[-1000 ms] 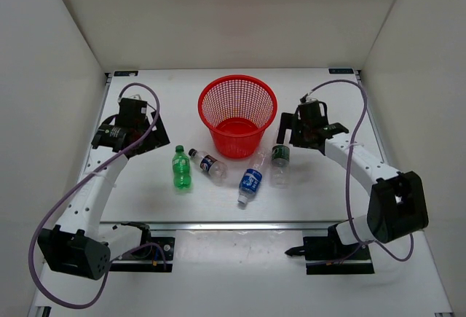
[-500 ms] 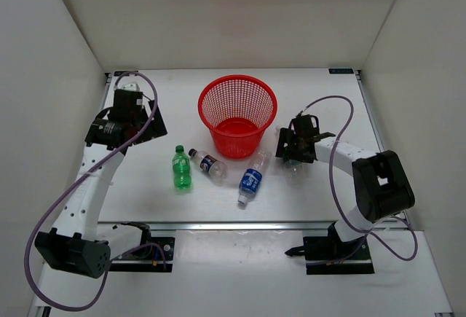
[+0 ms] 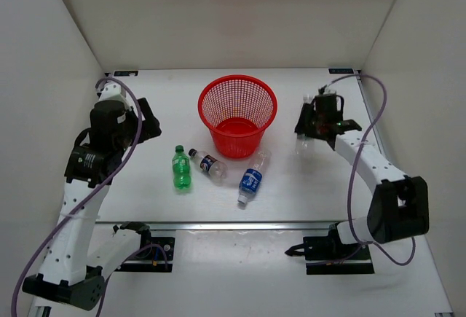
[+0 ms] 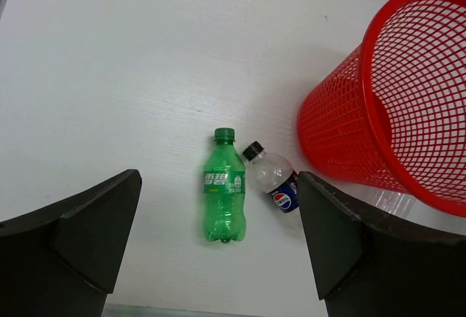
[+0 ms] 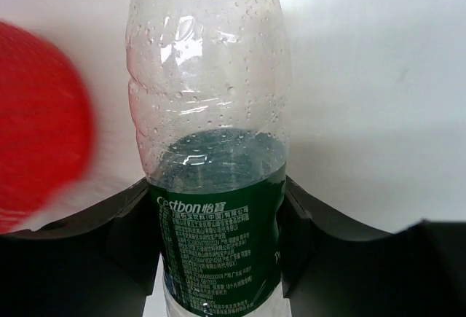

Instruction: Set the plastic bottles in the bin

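Note:
My right gripper (image 3: 318, 122) (image 5: 218, 229) is shut on the clear bottle with the green label (image 5: 218, 208) (image 3: 302, 139), held off the table to the right of the red mesh bin (image 3: 237, 116) (image 4: 393, 113). Three bottles lie on the table in front of the bin: a green one (image 3: 180, 167) (image 4: 223, 193), a clear one with a dark label (image 3: 209, 165) (image 4: 273, 182), and a clear one with a blue label (image 3: 250, 181). Open and holding nothing, my left gripper (image 3: 143, 124) (image 4: 217, 178) hangs high above the table, left of the bin and looking down on the green bottle.
White walls close in the table on the left, the back and the right. A metal rail (image 3: 233, 224) runs along the table's near edge, with both arm bases in front of it. The bin shows as a red blur (image 5: 36, 127) at the left of the right wrist view.
My right gripper has shut on the green-label bottle and lifted it up and back to the right. The left arm has risen and drawn back to the left, still open.

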You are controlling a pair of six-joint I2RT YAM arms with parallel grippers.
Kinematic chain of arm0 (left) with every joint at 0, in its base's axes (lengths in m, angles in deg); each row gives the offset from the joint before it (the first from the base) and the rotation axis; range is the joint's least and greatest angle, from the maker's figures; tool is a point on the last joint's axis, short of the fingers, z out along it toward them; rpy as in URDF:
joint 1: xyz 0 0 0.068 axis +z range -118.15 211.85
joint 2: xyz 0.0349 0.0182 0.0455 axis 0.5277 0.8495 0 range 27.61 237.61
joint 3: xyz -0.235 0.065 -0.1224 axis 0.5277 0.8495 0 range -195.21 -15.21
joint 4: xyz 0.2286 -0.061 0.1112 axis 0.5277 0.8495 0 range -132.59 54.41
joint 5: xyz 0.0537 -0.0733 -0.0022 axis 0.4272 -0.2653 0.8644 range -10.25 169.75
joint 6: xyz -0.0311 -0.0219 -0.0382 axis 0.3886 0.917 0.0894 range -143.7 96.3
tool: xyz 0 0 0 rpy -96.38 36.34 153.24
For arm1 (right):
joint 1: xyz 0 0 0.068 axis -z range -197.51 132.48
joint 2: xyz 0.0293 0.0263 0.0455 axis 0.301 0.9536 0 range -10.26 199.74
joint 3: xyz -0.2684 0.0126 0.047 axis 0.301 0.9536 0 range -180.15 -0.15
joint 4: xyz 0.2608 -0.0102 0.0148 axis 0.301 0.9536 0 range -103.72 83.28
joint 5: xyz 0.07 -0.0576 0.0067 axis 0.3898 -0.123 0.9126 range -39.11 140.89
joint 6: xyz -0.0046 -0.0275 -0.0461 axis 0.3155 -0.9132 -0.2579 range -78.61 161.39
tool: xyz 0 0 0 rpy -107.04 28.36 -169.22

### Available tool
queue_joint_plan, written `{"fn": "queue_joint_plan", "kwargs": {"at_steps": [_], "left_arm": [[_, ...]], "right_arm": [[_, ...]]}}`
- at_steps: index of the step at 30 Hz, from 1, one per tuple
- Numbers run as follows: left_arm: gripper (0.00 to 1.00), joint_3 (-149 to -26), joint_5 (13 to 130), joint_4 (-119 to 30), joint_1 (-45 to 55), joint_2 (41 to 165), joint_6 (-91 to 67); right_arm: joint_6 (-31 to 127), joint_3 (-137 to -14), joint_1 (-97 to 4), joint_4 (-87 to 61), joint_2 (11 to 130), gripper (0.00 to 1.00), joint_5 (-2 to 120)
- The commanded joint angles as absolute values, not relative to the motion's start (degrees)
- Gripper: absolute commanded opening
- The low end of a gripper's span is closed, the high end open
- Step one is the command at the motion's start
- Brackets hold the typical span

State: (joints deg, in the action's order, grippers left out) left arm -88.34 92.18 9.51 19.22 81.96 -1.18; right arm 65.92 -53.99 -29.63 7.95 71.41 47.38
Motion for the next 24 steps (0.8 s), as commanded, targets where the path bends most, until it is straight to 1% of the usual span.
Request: {"fn": "queue_joint_plan", "kwargs": {"at_steps": [1, 4, 9, 11, 14, 16, 18, 19, 20, 21, 22, 23, 24], "left_arm": [[0.99, -86.06, 90.39, 7.86, 18.84, 79.39, -0.50], [0.98, -84.12, 89.96, 8.56, 18.84, 79.21, -0.15], [0.99, -79.99, 87.67, 6.90, 18.58, 77.63, 0.21], [0.99, -78.24, 86.79, 6.72, 18.49, 76.92, 0.73], [0.99, -75.87, 86.70, 7.07, 18.40, 76.83, 2.05], [0.98, -74.20, 86.70, 6.90, 18.75, 77.10, 2.92], [0.98, -72.52, 85.65, 6.63, 19.19, 78.14, 3.37], [0.99, -72.00, 85.12, 6.63, 18.76, 78.32, 3.54], [0.99, -71.47, 84.94, 6.63, 18.66, 78.93, 3.46], [0.98, -71.29, 84.94, 6.63, 18.75, 79.29, 3.54], [0.98, -70.77, 84.94, 6.37, 18.75, 79.55, 3.55], [0.99, -70.50, 84.85, 6.71, 18.84, 79.64, 3.37], [0.98, -70.15, 84.94, 6.28, 18.93, 79.90, 3.02]], "right_arm": [[60.91, -63.77, -31.21, 7.36, 64.28, 0.28, 44.57], [57.48, -72.45, -36.22, 6.85, 62.78, 0.31, 42.89], [56.33, -78.72, -43.17, 0.36, 64.88, 0.33, 45.53], [56.59, -81.34, -46.07, -1.14, 66.73, 0.34, 46.84], [56.60, -84.68, -48.10, -2.74, 72.60, 0.36, 49.64], [56.60, -86.97, -49.06, -2.21, 75.50, 0.41, 52.27], [55.46, -89.79, -50.12, -0.81, 78.59, 0.59, 53.09], [54.84, -91.97, -51.08, 0.33, 80.25, 0.64, 52.56], [54.75, -93.30, -51.61, 1.04, 81.66, 0.72, 51.86], [54.40, -94.53, -52.05, 1.48, 81.94, 0.84, 51.59], [53.53, -95.06, -52.75, 1.74, 82.55, 0.93, 51.33], [53.52, -95.16, -52.32, 1.66, 82.12, 0.98, 51.24], [52.65, -94.72, -52.67, 1.31, 82.11, 1.00, 51.59]]}}
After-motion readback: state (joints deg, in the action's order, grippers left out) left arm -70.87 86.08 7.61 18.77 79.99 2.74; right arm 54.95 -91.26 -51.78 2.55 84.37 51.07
